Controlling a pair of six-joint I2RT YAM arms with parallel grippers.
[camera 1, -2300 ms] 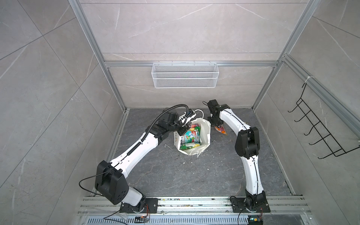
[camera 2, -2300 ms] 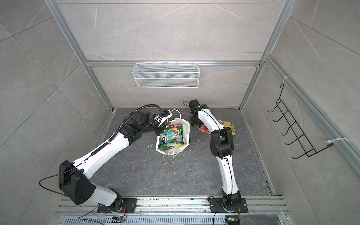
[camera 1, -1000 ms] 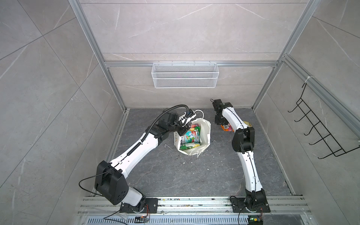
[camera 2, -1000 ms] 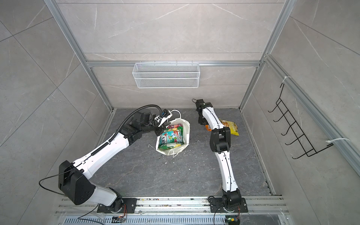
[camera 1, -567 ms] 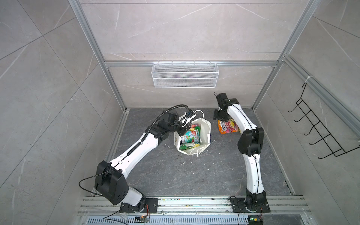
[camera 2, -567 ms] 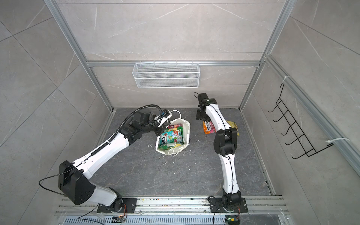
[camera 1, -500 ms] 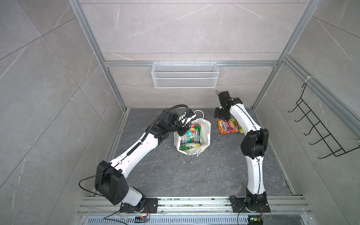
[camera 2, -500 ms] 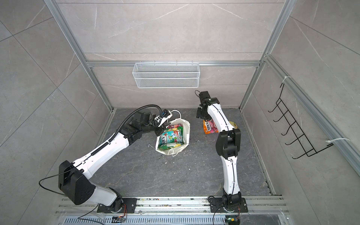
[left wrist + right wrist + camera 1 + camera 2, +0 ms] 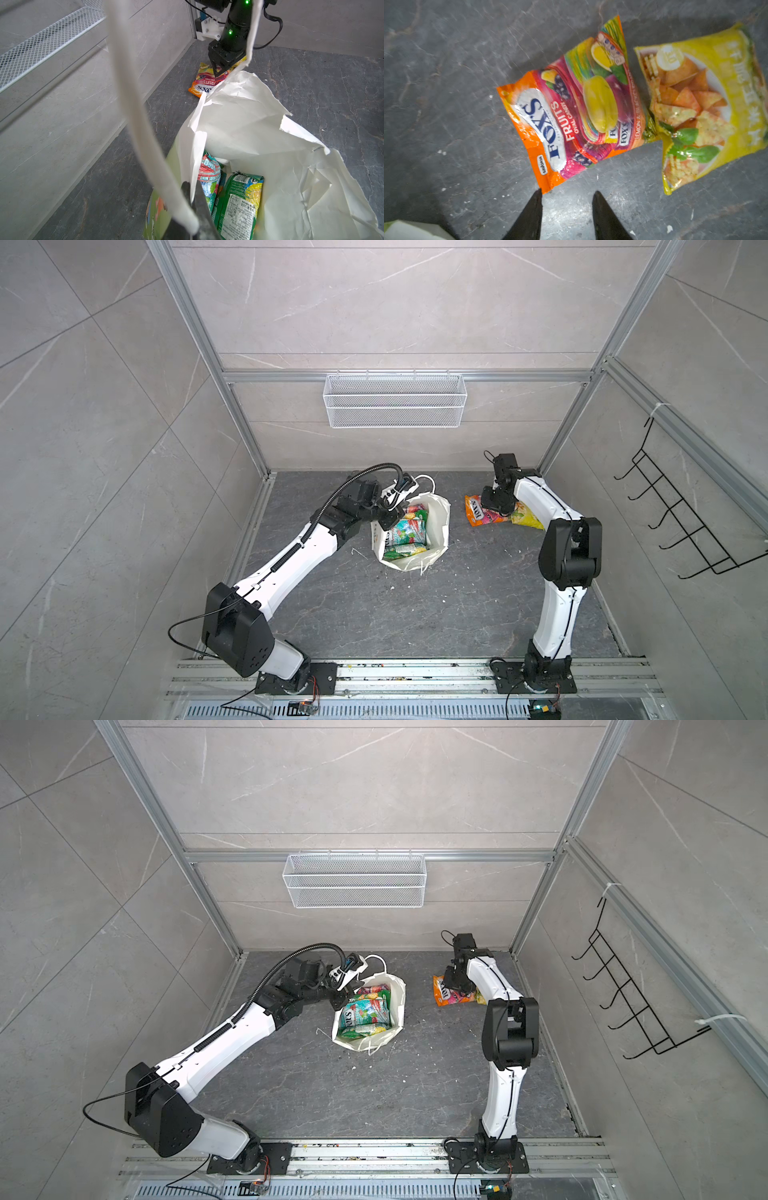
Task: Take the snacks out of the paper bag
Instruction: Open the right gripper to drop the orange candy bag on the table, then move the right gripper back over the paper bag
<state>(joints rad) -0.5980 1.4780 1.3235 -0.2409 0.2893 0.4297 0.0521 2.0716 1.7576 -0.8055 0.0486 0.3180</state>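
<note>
The dark grey, veined floor (image 9: 374,614) carries a white paper bag (image 9: 441,526) standing open toward the back wall, with small white scraps (image 9: 358,552) scattered around it. To the right of the bag in both top views, apart from it, an orange pouch (image 9: 475,511) lies flat, and a yellow pouch (image 9: 527,520) lies just beside it, their near edges meeting

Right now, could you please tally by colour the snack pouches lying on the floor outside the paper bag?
Orange pouch: 1
Yellow pouch: 1
Total: 2 on the floor; others lie inside the paper bag, too overlapped to count.
</note>
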